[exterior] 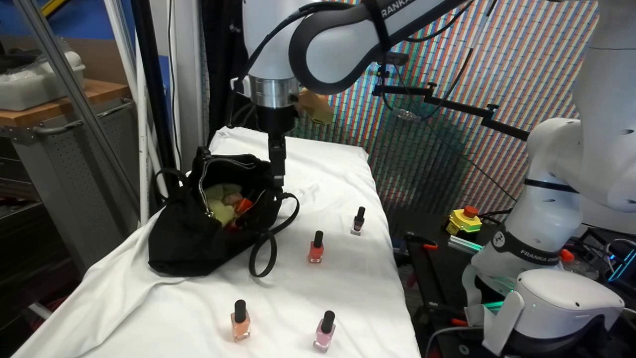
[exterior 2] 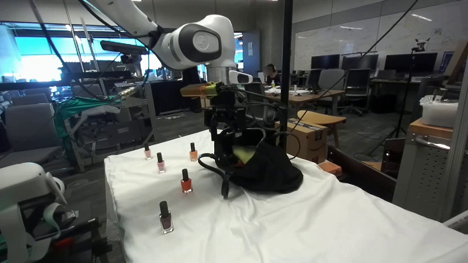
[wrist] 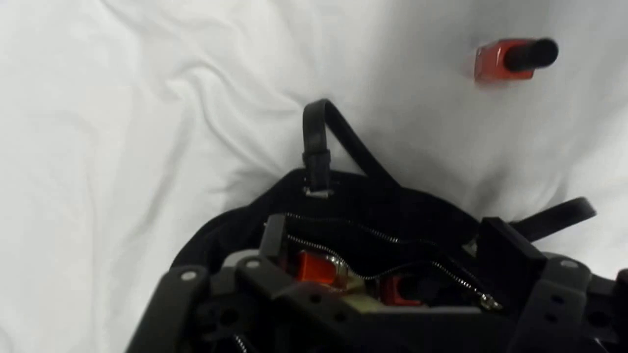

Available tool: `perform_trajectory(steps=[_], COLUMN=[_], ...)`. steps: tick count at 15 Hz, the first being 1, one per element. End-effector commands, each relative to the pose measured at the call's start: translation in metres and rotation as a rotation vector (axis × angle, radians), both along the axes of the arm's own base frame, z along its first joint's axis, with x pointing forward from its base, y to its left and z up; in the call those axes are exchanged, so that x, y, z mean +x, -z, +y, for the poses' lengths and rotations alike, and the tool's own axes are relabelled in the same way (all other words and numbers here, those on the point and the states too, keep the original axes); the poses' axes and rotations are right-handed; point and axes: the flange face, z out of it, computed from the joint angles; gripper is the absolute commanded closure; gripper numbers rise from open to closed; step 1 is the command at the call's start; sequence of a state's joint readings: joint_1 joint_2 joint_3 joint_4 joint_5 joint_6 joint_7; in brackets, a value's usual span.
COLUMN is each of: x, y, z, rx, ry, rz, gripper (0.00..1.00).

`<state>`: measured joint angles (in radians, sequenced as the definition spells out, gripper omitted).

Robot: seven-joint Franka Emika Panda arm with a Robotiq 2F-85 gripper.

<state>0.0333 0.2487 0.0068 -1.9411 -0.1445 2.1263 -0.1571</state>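
Rumpled white cloth (exterior: 174,318), slumped black fabric handbag (exterior: 194,246)

Soft and creased, the handbag sits on the cloth, its mouth gaping between silver zip teeth (wrist: 392,239). Inside, beside soft yellow-green material (exterior: 222,213), lies a glossy orange-red glass bottle (wrist: 316,269), its clear end facing three o'clock in the wrist view. From the mouth, a flat black strap (wrist: 312,130) arches at eleven o'clock; a black-capped red bottle (wrist: 495,63) stands outside at one. The black two-fingered gripper (wrist: 390,240) is released, fingers spread wide over the mouth.
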Motion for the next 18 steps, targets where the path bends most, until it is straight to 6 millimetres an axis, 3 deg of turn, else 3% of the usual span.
perform_trajectory(steps=[1,5,12,18], x=[-0.052,-0.1,-0.185,-0.23], y=[-0.023,-0.026,-0.007,0.011], z=[-0.017,-0.039,-0.061,-0.06], rx=[0.06,0.117,0.155,0.193], ry=[0.002,0.067,0.161,0.226], rz=[0.03,0.035,0.032,-0.06], gripper=[0.0,0.0,0.0,0.0])
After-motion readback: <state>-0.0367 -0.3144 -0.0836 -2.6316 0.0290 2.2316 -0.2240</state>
